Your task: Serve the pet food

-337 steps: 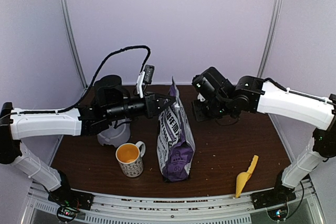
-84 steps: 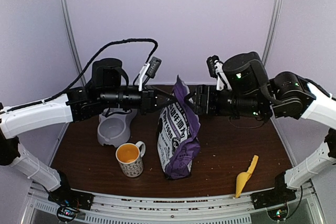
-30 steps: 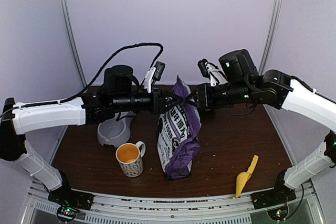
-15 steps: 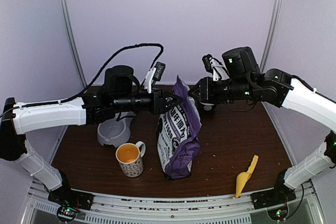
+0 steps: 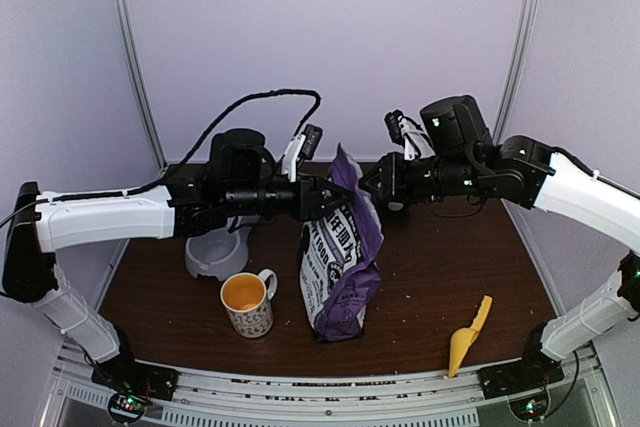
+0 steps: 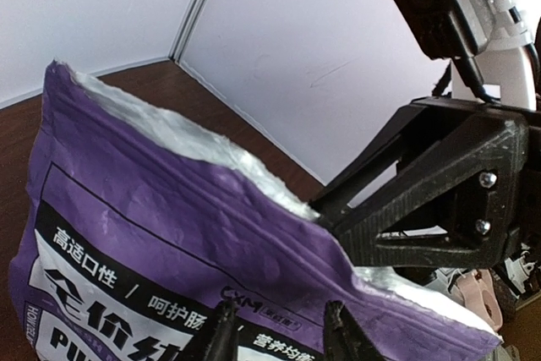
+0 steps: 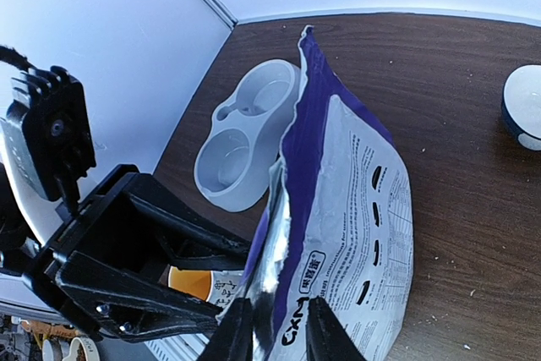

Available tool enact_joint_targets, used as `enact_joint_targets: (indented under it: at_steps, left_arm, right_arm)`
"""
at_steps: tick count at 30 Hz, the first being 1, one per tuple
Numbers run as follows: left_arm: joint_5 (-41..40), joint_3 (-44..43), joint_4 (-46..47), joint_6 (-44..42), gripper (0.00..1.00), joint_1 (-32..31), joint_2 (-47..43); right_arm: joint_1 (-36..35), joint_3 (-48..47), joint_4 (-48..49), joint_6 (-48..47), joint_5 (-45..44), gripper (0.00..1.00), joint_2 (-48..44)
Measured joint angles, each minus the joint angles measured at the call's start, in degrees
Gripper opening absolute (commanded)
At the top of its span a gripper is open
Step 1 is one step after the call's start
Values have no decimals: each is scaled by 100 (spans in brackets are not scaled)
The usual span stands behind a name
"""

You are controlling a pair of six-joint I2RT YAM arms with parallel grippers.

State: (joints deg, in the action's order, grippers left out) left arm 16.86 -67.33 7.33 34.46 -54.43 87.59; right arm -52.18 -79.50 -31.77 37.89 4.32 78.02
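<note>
Pet food bag (image 5: 338,267): left gripper (image 5: 333,197) is part open at its 9 o'clock lip; right gripper (image 7: 275,329) jaws straddle the 3 o'clock lip, clamping unclear.

On the purple bag (image 6: 169,234), the left wrist view shows the front panel. A dark band bears white Chinese characters, "高适口性 /" followed by "呵护肠", with "营养均衡" further along the line, between the fingers. Below this line, larger black characters begin with "全价", and the Latin letters "PU" appear at the lower left, cropped. A small "CXM" mark stands further right on the same panel. The right wrist view shows the rear panel, where "CXM" repeats in dark letters near the lower frame edge. The columns of fine print beside it are too small to read. In the top view the front lettering is partly legible.
</note>
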Motion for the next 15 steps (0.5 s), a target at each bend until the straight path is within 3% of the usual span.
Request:
enact_joint_targets:
  at_steps: [15]
  left_arm:
    - [68, -199, 22, 0, 34, 0, 503]
  right_arm:
    - [-50, -2, -24, -2, 68, 20, 44]
